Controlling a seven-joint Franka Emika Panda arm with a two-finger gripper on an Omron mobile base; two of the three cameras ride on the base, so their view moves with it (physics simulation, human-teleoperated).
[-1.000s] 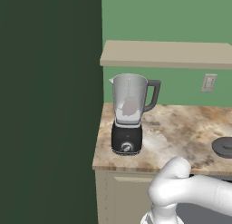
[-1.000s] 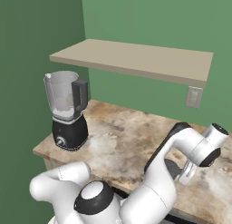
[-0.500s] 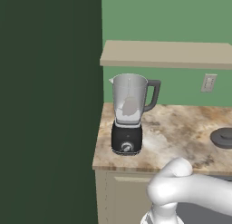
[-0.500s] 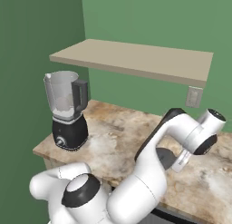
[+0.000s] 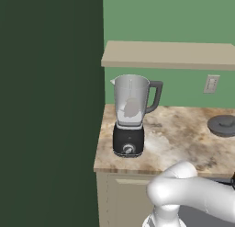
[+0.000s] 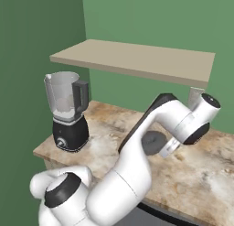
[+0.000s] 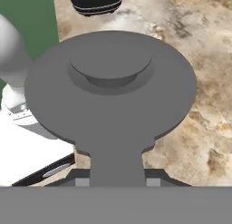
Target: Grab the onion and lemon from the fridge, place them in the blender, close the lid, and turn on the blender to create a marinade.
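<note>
The hand appears to be pinching the lid by its stem, above the marbled worktop — well right of the open-topped blender.

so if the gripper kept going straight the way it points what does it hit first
The lid already sits in the gripper. Past it, the line seems to lead to the counter, near the blender base, though depth is hard to judge.

Blender on counter, lid beside arm
</note>
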